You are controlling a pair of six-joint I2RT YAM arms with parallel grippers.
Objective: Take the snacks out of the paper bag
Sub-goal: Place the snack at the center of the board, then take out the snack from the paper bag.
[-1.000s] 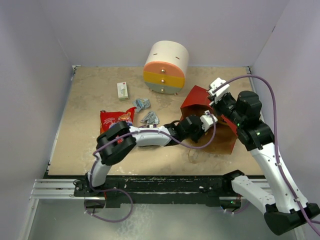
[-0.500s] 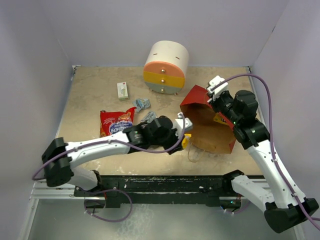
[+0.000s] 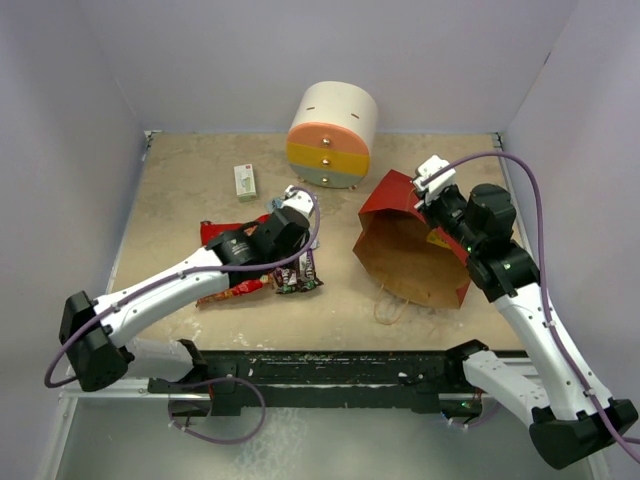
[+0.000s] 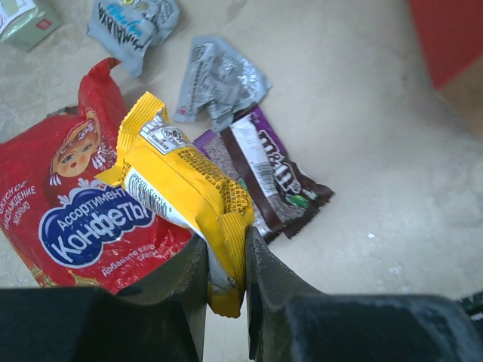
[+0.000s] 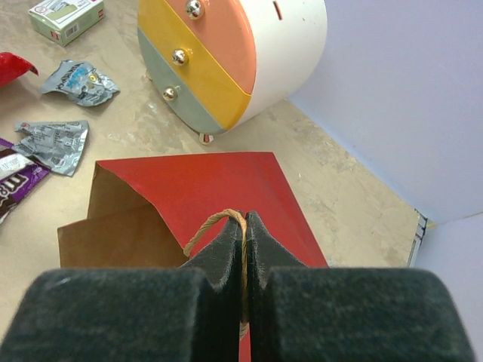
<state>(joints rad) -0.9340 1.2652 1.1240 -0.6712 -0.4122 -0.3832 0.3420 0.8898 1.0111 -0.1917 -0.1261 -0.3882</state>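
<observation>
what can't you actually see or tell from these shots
- Bag inside: in the top view the right arm covers part of it; in the right wrist view the right gripper blocks it. Whether it is empty cannot be told.
- Yellow wrapper: mostly hidden under the left arm in the top view.
- Chip bag: in the left wrist view, cut by the left edge and overlapped by the wrapper.
- Box print: too small to read in every view.

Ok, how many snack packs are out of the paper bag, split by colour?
Red bag: 1
Yellow pack: 1, pinched in the left tool
Silver wrappers: 2
Dark brown-purple packs: 2, overlapping, so the split between them is hard to be sure of
Total: 6
</observation>
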